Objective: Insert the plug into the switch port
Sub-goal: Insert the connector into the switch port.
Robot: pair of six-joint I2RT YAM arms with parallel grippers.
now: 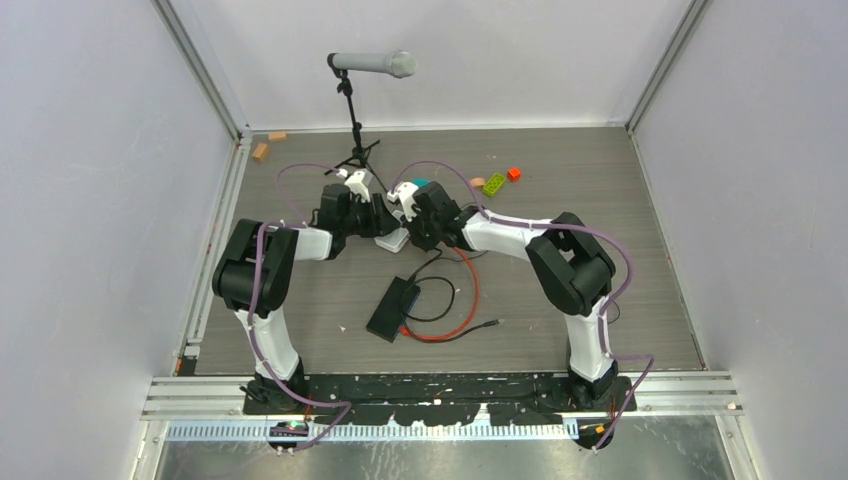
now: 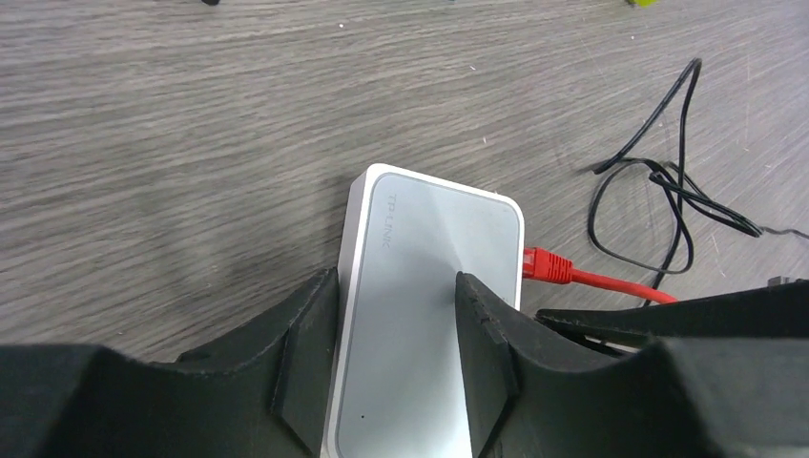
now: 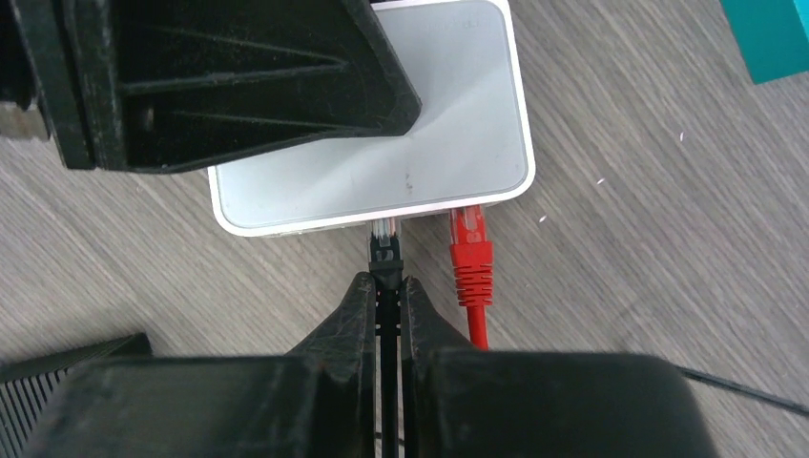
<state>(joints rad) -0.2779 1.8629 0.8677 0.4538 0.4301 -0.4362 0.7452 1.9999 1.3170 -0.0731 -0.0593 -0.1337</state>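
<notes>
Pinched tight in the right claw [image 3: 385, 282], the black-booted, clear-tipped plug [image 3: 383, 243] reaches just ahead of its fingertips to the switch port [image 3: 383, 222] of the white rounded plastic box [image 3: 410, 143], beside a seated red plug [image 3: 469, 250], while the left claw [image 2: 396, 279] clasps that box's sides.

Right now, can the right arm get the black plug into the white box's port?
Probably yes: the right gripper is shut on the black plug, its clear tip at the edge of the white box beside the red plug. The left gripper leaves that edge uncovered.
</notes>
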